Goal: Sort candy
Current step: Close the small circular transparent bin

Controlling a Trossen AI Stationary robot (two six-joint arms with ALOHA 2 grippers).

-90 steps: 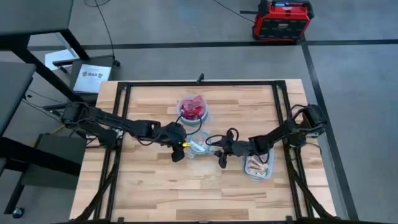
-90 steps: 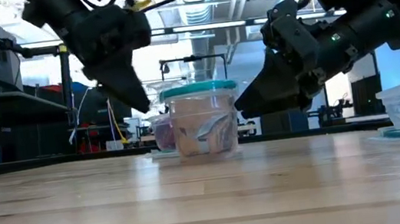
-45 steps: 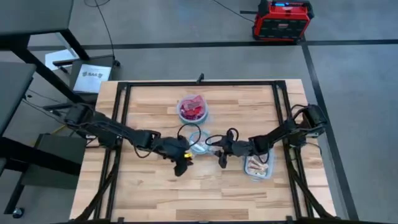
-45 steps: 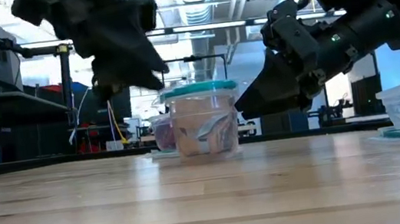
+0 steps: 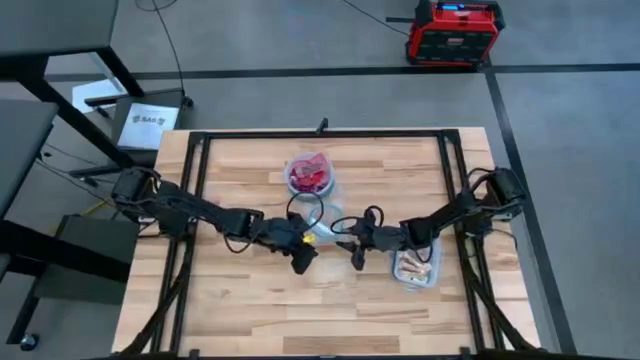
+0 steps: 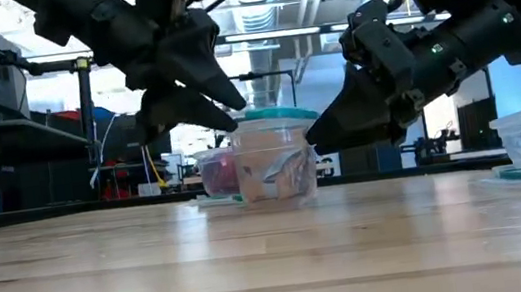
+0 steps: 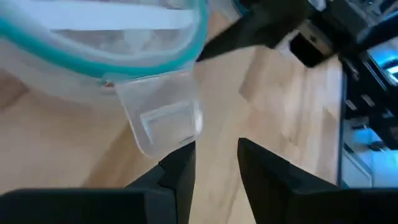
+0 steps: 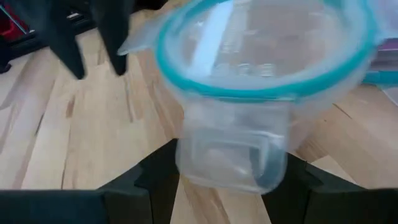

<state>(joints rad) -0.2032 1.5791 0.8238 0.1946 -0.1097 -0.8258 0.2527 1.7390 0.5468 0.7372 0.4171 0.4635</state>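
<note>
A clear round bowl (image 5: 321, 233) with a bluish rim sits mid-counter (image 5: 250, 310), tilted in the low view, holding pale wrapped candy (image 6: 279, 172). Behind it, a second bowl (image 5: 309, 175) holds red candy (image 5: 312, 178). A rectangular tub (image 5: 415, 268) holds mixed sweets. The left hand (image 7: 214, 165), fingers spread, points at the bowl's tab; the right hand (image 8: 224, 180) straddles the opposite tab, and whether it pinches it cannot be told.

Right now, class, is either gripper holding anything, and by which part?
The right gripper seems to clamp the clear bowl by its rim tab, which sits between its fingers. The left gripper is open beside the bowl, holding nothing.
</note>
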